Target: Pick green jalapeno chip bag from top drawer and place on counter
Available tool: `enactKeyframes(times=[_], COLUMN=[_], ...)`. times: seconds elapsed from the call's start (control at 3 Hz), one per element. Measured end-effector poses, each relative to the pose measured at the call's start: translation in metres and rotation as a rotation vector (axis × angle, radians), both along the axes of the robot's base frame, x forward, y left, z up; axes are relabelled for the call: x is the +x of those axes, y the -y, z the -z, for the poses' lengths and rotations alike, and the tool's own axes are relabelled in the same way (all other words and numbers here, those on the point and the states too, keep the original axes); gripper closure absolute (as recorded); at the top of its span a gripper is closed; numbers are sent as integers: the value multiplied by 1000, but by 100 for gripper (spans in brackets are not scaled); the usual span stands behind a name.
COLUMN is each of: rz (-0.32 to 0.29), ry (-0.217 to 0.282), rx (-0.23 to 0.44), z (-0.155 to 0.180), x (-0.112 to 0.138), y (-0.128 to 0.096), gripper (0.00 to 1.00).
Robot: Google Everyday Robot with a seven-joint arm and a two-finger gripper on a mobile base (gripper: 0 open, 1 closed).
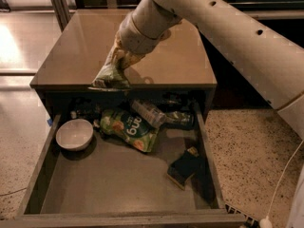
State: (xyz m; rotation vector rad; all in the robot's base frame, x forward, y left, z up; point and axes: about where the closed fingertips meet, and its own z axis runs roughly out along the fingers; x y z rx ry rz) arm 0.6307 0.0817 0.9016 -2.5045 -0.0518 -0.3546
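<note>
The green jalapeno chip bag [110, 73] hangs crumpled from my gripper [122, 52], and its lower end is at the front edge of the counter [80, 51]. The gripper is shut on the bag's top and is mostly hidden behind my white wrist, which reaches in from the upper right. It is above the front left part of the tan counter. Below, the top drawer [114, 189] is pulled out wide and open.
In the drawer lie a white bowl [74, 134] at the left, a brighter green bag with white lettering [128, 127], a tipped can [148, 112], a dark bottle [179, 119] and a dark sponge [185, 166]. A white cable [280, 184] runs over the speckled floor at right.
</note>
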Motion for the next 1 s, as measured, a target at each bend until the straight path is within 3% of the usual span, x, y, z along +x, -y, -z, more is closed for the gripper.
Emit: enactKeyframes(times=[0.33,0.67,1.0], rz=[26,36,45], ry=[1,-34,-55], rx=[9,6,22], z=[4,20,18], x=[25,62,113], y=[3,-1,-17], gripper=[100,100,100])
